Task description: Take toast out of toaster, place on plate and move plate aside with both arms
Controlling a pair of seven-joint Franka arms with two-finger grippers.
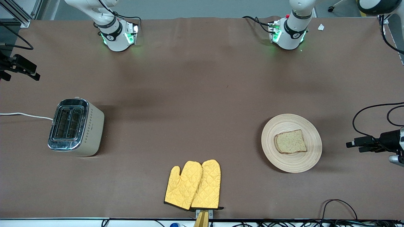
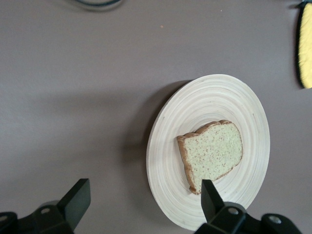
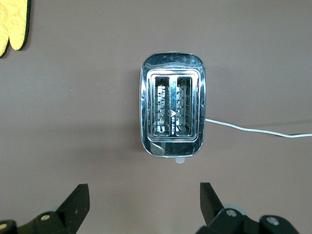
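Note:
The toast (image 1: pixel 290 142) lies flat on the round beige wooden plate (image 1: pixel 277 157), toward the left arm's end of the table. In the left wrist view the toast (image 2: pixel 213 153) rests on the plate (image 2: pixel 170 161). My left gripper (image 2: pixel 145 197) is open and empty, held over the table at the plate's edge; it shows in the front view (image 1: pixel 355 144) at the table's end. My right gripper (image 3: pixel 144 196) is open and empty, up over the table beside the toaster (image 3: pixel 173 114); it shows in the front view (image 1: pixel 30 73).
The cream and chrome toaster (image 1: pixel 75 127) stands toward the right arm's end, both slots empty, its white cord (image 1: pixel 25 115) running off the table. Two yellow quilted oven mitts (image 1: pixel 194 186) lie at the table edge nearest the front camera. Black cables (image 1: pixel 372 108) hang near the left gripper.

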